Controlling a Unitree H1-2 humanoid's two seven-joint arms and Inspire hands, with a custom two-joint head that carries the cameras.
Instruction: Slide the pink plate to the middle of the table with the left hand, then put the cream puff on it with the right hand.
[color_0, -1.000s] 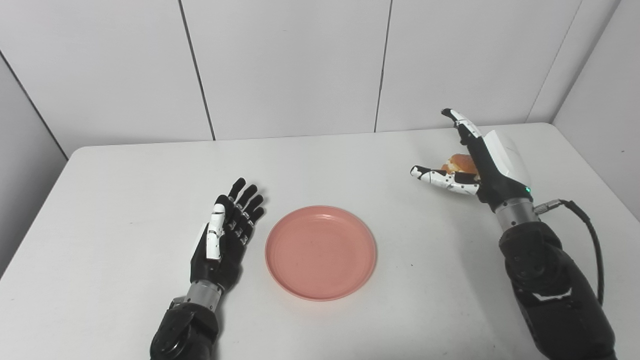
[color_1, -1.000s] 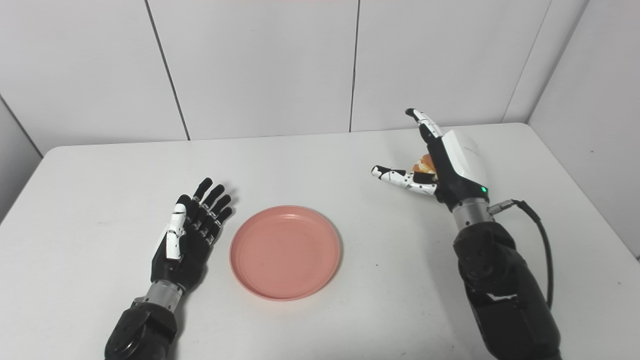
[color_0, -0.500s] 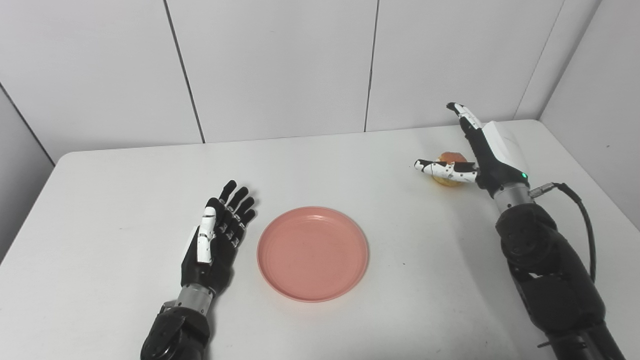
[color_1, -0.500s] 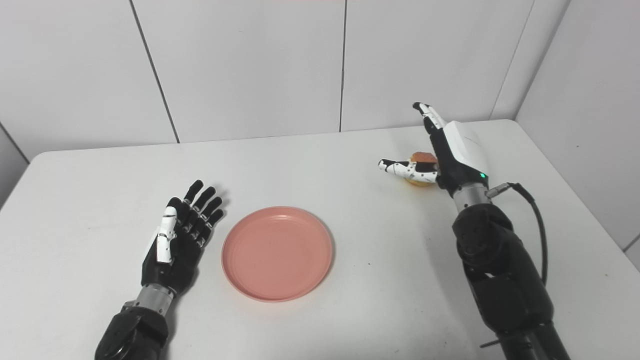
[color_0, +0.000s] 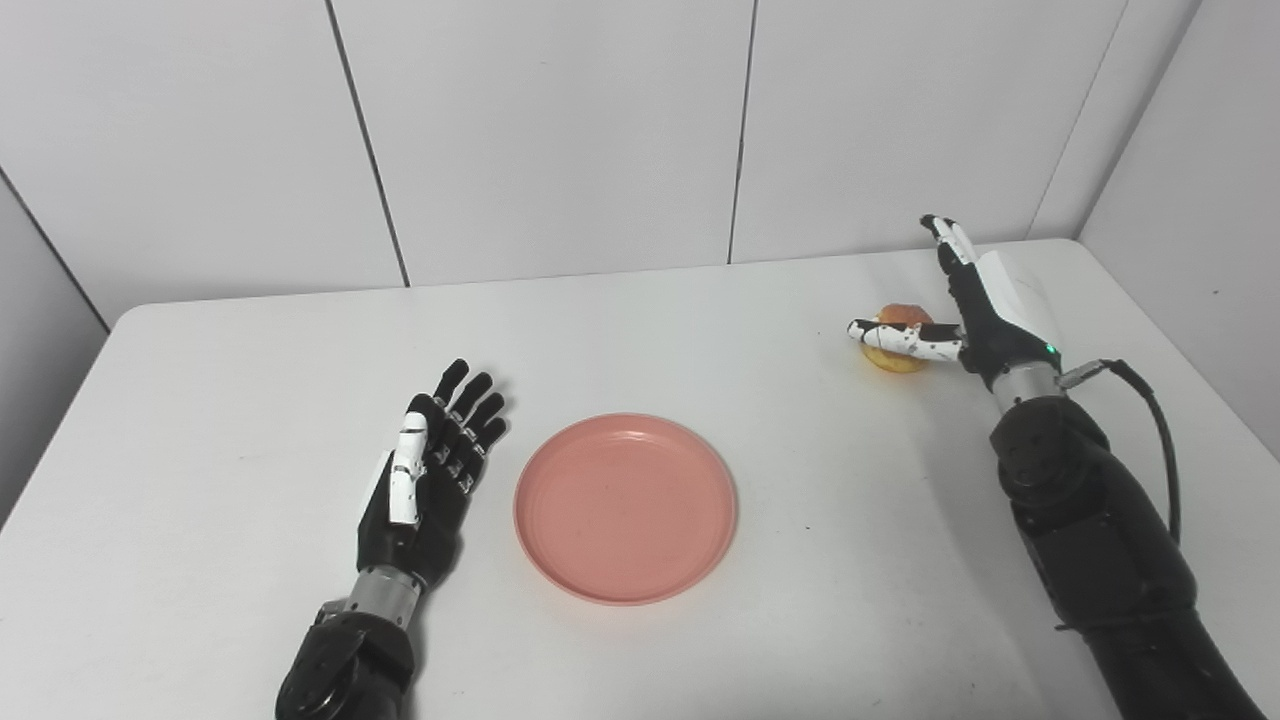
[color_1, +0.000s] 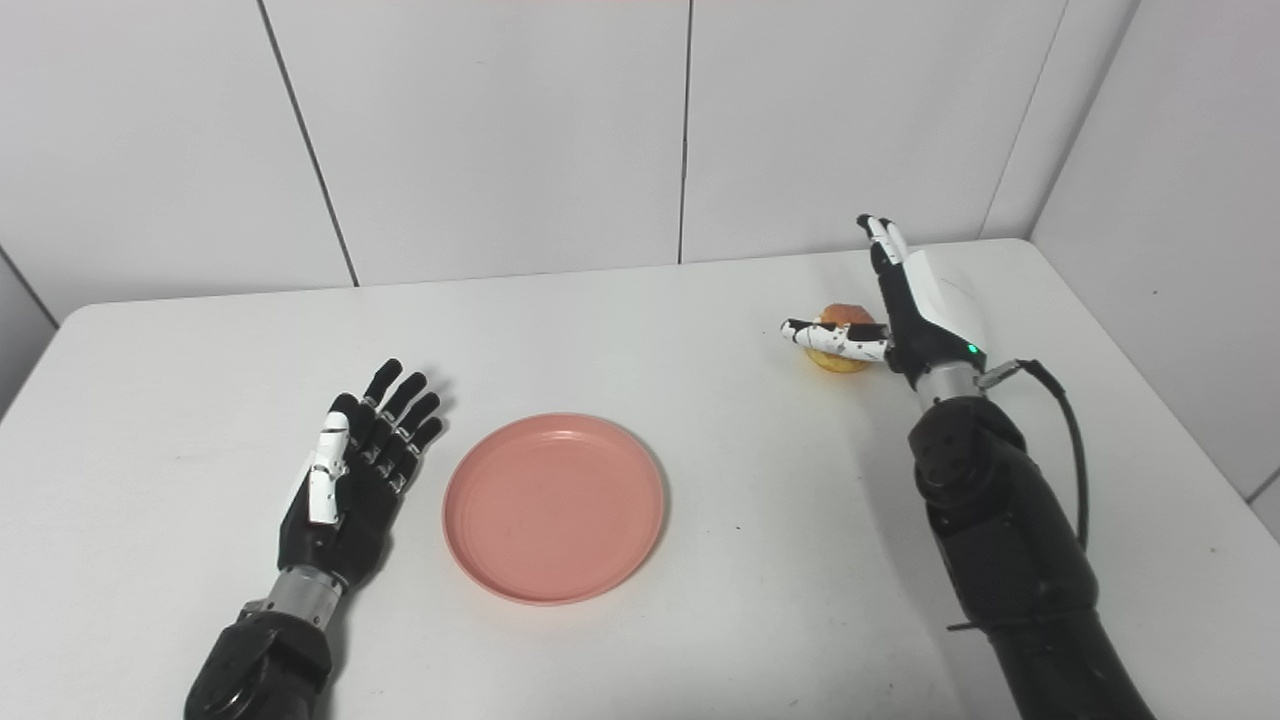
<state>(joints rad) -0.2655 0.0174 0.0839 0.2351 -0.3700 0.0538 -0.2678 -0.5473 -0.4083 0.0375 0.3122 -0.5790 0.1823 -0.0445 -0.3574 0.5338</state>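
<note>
The right hand (color_0: 985, 315) is spread open, thumb lying across the near side of the cream puff (color_0: 893, 349) and fingers raised behind it, nothing gripped yet. The puff sits on the table, well right of and beyond the pink plate (color_0: 626, 507) (already about mid-table). The left hand (color_0: 425, 475) rests flat and spread just left of the plate, so the right hand is clearly nearer.

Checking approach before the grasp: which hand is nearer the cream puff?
Right. The right hand is open at the cream puff, thumb across its front. The left hand rests open beside the pink plate, far across the table.
</note>
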